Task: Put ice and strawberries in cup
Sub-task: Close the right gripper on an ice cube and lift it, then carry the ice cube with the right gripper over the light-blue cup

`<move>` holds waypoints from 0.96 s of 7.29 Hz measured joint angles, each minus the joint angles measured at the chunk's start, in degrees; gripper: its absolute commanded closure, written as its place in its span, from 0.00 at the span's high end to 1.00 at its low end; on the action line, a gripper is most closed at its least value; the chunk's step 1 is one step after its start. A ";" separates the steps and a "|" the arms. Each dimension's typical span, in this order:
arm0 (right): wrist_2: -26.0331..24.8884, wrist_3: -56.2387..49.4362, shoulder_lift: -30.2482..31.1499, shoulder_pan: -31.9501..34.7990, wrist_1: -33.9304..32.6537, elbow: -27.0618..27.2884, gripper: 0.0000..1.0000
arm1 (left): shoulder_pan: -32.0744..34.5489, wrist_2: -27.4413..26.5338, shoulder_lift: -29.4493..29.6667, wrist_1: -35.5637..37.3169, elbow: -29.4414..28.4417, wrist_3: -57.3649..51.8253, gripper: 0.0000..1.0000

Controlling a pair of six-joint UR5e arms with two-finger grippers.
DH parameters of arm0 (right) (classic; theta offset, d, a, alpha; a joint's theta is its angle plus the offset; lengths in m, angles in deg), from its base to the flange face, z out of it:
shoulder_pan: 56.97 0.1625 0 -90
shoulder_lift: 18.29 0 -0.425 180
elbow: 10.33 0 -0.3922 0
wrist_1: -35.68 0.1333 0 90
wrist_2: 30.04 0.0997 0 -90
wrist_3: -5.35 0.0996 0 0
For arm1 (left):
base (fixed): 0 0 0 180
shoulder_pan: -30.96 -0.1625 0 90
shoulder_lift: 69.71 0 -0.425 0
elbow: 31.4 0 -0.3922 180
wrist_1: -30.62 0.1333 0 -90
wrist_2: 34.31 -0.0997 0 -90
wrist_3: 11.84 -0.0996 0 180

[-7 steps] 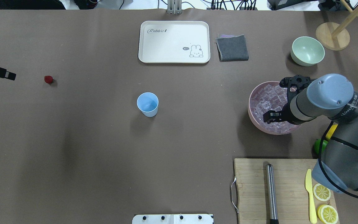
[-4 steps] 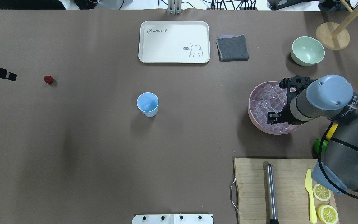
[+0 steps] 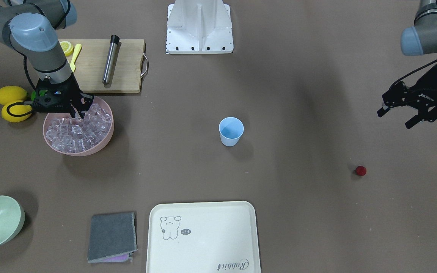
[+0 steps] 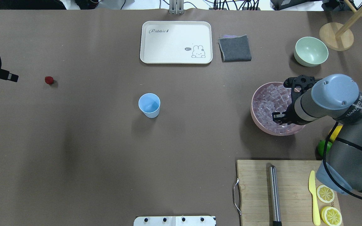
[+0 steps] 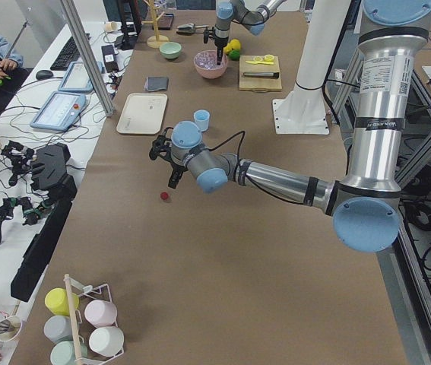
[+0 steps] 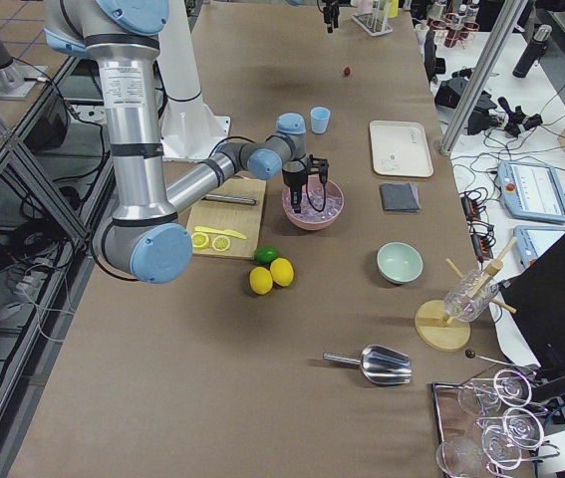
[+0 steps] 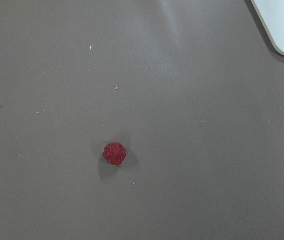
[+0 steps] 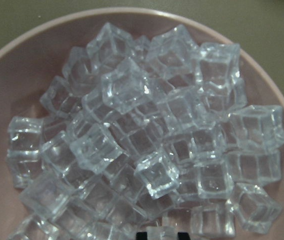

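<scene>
Brown tabletop [image 4: 105,157], blue cup [image 4: 149,105] empty — right gripper [image 3: 77,115] pinches an ice cube [image 8: 161,232] in the pink bowl [image 4: 256,122] beneath it, left gripper [image 3: 393,119] hangs wide over the untouched strawberry [image 7: 114,153].

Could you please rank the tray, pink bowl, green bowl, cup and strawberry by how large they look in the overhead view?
Largest to smallest:
1. tray
2. pink bowl
3. green bowl
4. cup
5. strawberry
No two look alike in size.
</scene>
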 measured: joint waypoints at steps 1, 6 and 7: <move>0.33 -0.03 -0.01 0.58 -0.04 0.21 0.00 | -0.04 -0.03 0.01 -0.04 0.00 0.00 0.99; 4.66 2.23 -7.52 3.53 -7.22 5.17 0.00 | -0.37 -0.04 -0.02 -0.07 -0.11 0.00 0.99; 4.58 5.24 -11.12 3.43 -7.45 5.21 0.00 | -0.47 -0.04 -0.01 -0.07 -0.23 0.00 0.99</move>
